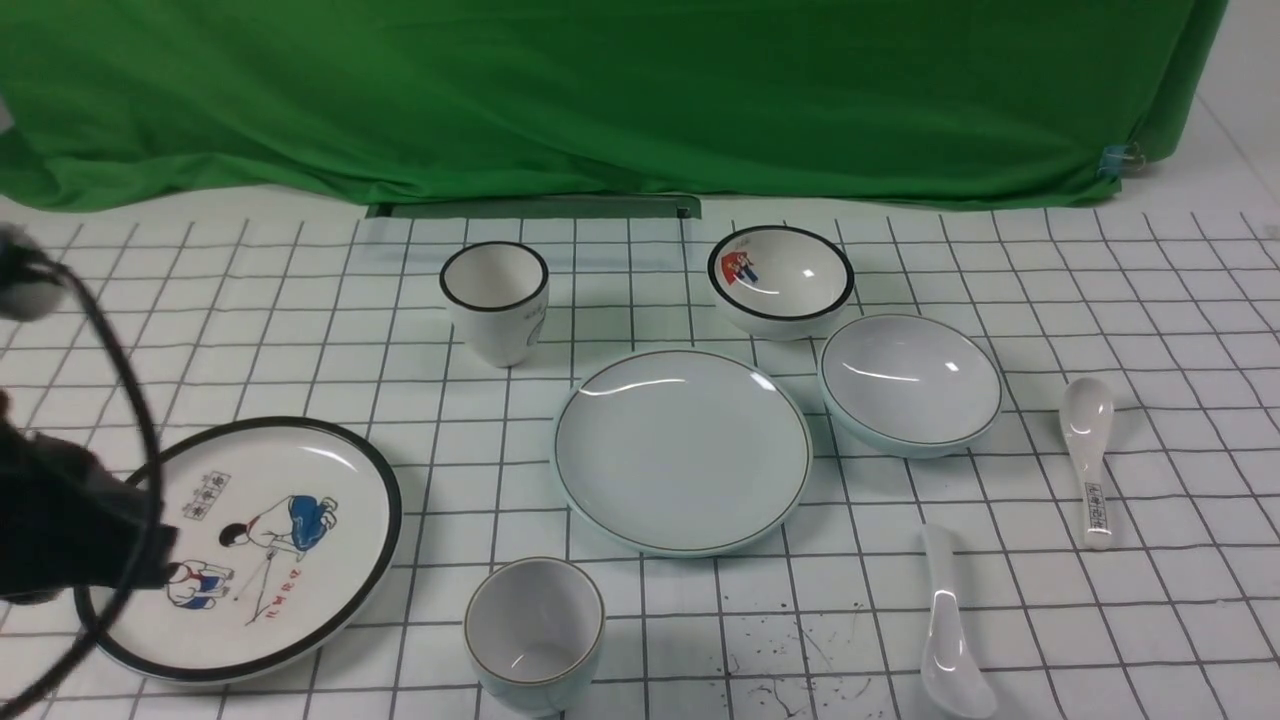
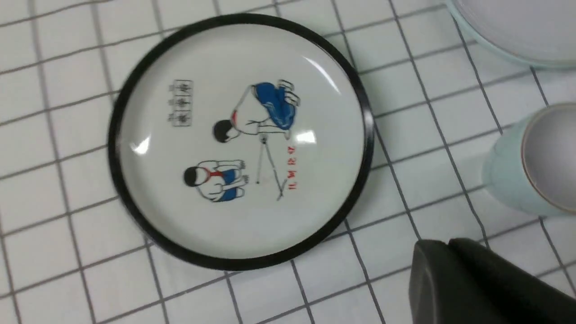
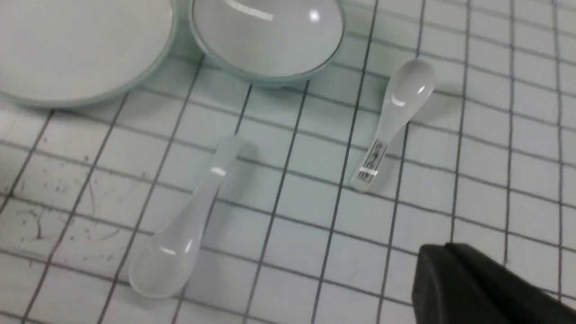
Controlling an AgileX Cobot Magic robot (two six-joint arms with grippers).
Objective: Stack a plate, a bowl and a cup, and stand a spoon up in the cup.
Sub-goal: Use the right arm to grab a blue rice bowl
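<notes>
The plain pale plate (image 1: 682, 450) lies mid-table, with the plain bowl (image 1: 910, 382) just to its right. Near the front edge stands the small pale cup (image 1: 535, 632). The unmarked white spoon (image 1: 950, 630) lies front right, bowl end toward me. My left gripper (image 2: 447, 243) is shut on nothing and hovers over the cloth between the cartoon plate and the cup (image 2: 504, 180). My right gripper (image 3: 445, 246) is shut and empty, off to the side of the spoon (image 3: 189, 229); the right arm is out of the front view.
A black-rimmed plate with cartoon children (image 1: 270, 540) lies front left, partly under my left arm (image 1: 60, 520) and its cable. A black-rimmed cup (image 1: 495, 300) and a cartoon bowl (image 1: 781, 275) stand at the back. A spoon with a printed handle (image 1: 1090, 455) lies far right.
</notes>
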